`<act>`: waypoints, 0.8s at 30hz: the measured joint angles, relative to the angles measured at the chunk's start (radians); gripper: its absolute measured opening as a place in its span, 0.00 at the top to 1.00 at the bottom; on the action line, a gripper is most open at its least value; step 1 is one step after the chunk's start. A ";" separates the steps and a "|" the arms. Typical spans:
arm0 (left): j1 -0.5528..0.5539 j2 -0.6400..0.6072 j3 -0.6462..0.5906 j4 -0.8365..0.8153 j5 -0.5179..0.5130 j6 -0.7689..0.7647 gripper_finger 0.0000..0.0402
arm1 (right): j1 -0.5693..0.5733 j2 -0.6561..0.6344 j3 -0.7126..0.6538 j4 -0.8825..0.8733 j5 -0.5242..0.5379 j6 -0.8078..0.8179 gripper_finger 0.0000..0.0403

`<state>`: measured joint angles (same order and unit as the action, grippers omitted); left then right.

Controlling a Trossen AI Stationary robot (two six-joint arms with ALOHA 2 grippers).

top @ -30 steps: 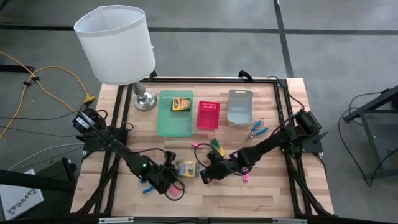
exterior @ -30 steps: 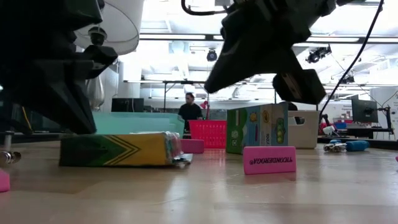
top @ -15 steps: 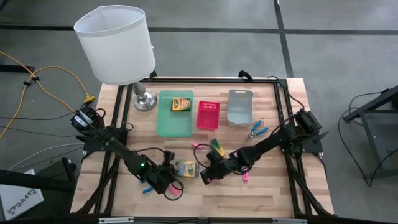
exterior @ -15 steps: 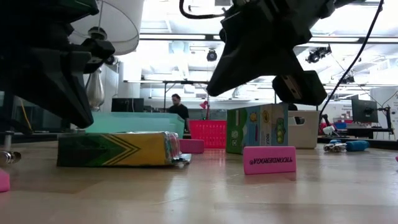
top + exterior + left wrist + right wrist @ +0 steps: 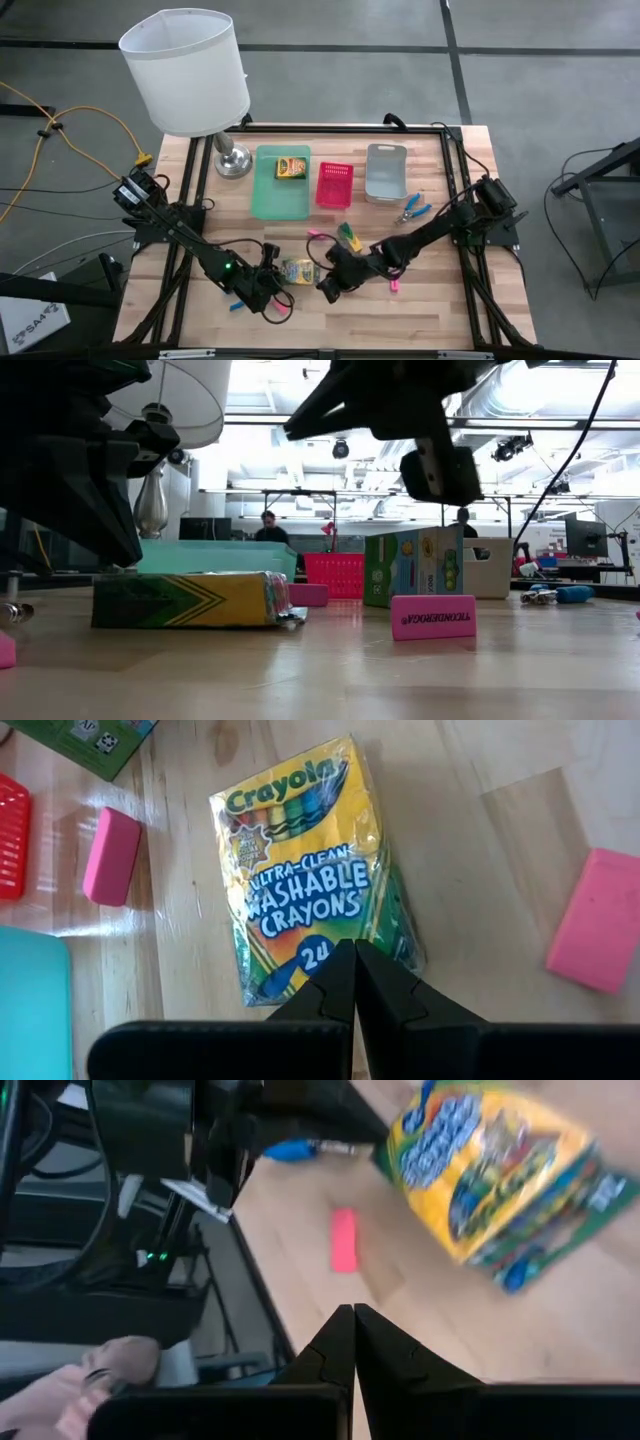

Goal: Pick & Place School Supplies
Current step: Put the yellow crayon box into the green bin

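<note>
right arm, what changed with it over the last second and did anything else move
The right hand, shut and empty, swung toward the table's front edge and rose in the low view. The left hand, also shut, shifted slightly. The crayon box lying between them, the pink eraser and the trays stayed put. Nothing was grasped or released.

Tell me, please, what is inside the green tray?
One yellow-and-green crayon box lies inside the green tray, at its far end. The rest of the tray floor looks bare. Nothing covers the tray from above, so nothing is hidden.
</note>
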<state>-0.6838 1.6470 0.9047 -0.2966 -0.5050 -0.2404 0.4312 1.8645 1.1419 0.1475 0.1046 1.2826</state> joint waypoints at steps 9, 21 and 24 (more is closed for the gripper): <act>0.000 0.000 0.000 -0.004 -0.001 0.000 1.00 | 0.000 0.000 0.000 0.059 0.027 -0.233 0.99; 0.000 0.000 0.001 -0.003 -0.001 -0.004 1.00 | 0.000 0.000 0.000 0.058 0.073 -0.438 0.70; 0.000 0.000 0.001 -0.003 -0.001 -0.007 1.00 | 0.000 0.000 0.000 0.046 0.080 -0.493 0.62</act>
<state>-0.6842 1.6466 0.9058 -0.2996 -0.5060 -0.2473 0.4309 1.8645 1.1419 0.1938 0.1846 0.7892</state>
